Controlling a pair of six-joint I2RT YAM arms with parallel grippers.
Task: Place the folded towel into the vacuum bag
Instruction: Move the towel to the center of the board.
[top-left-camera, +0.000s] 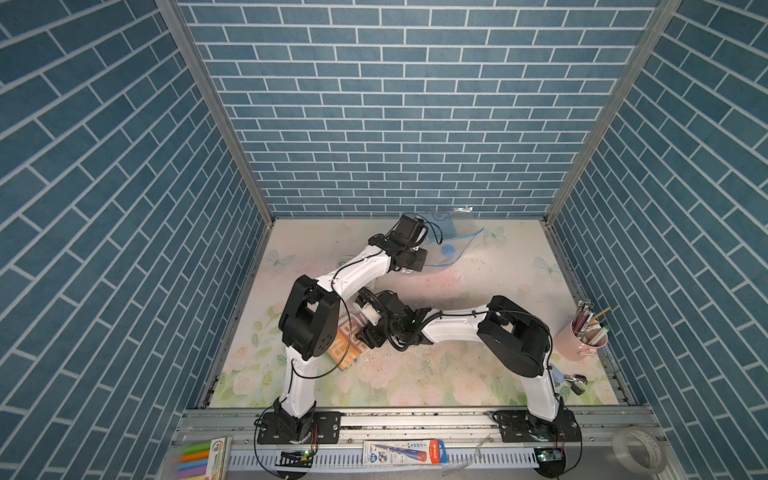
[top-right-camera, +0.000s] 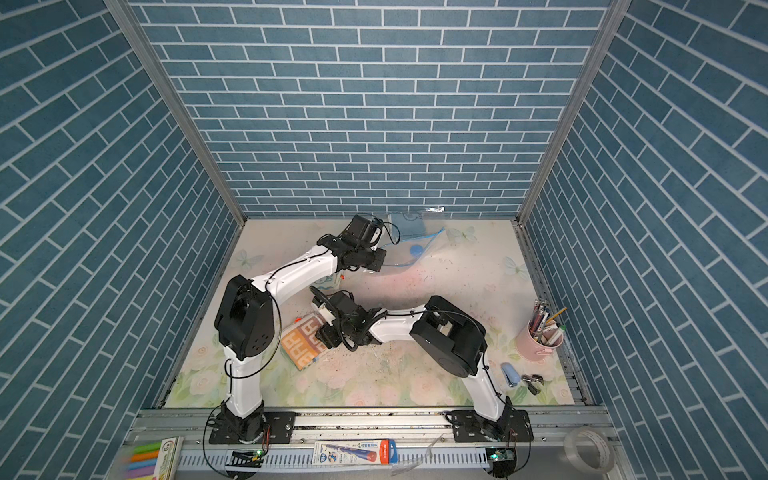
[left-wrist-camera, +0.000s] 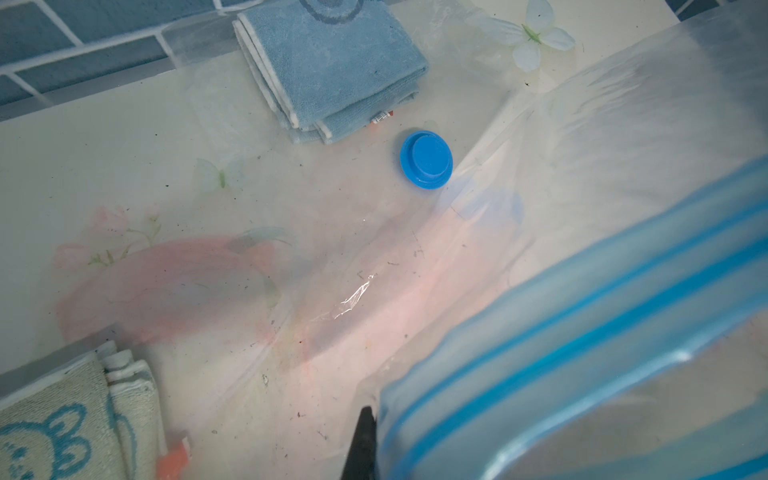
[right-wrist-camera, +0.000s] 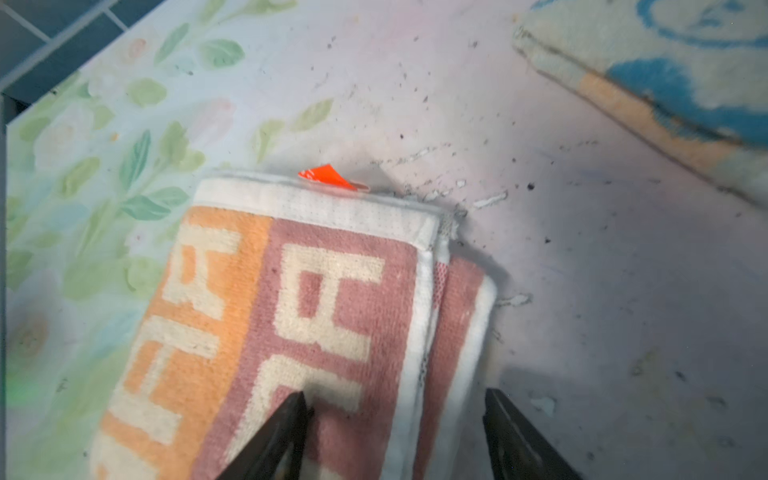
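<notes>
The left jaws pinch the blue zip edge of the vacuum bag (left-wrist-camera: 582, 316), holding it up at the back of the desk (top-left-camera: 478, 282). The right jaws stand spread over the folded towel (right-wrist-camera: 332, 299), lying left of centre.

Right fingers (right-wrist-camera: 282, 436) apart; left (left-wrist-camera: 361, 440) seemingly clamped.
</notes>
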